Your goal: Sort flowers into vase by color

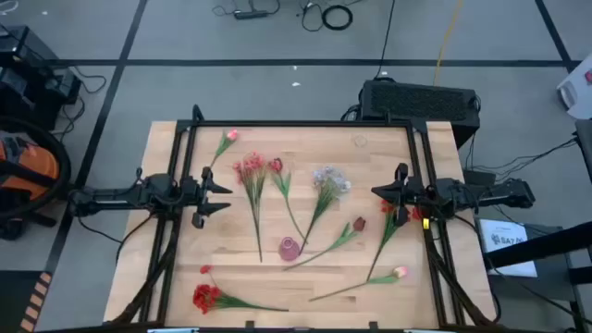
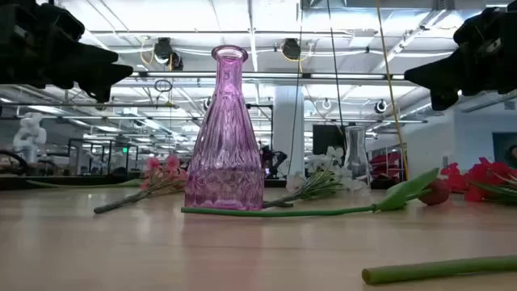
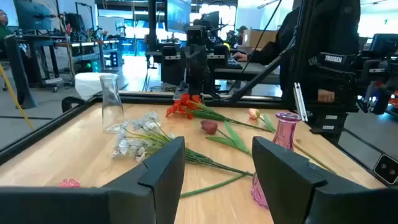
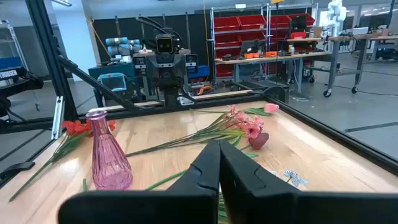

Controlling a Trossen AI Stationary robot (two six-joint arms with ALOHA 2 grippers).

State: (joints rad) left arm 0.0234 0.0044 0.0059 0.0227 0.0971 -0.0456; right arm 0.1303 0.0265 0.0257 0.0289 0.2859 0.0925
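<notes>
Several flowers lie flat on the wooden table [image 1: 185, 259]: a pink bud [image 1: 229, 136], a pink-red spray [image 1: 250, 168], a red bud [image 1: 276, 165], a pale blue-white spray [image 1: 328, 180], a dark red bud [image 1: 359, 224], red sprays [image 1: 393, 211] [image 1: 205, 298] and another pink bud [image 1: 400, 272]. A pink glass vase [image 1: 289, 248] [image 2: 224, 137] stands upright near the middle. A clear vase [image 3: 111, 102] stands at the far side. My left gripper [image 1: 225, 198] [image 3: 217, 155] hovers open at the left. My right gripper [image 1: 374, 192] [image 4: 219, 149] hovers shut at the right. Neither touches anything.
A black frame [image 1: 296, 123] runs along the table's far edge and sides. Bare wood lies at the left under my left gripper and along the near edge between the stems. Shelves and other robot stations stand in the room beyond the table.
</notes>
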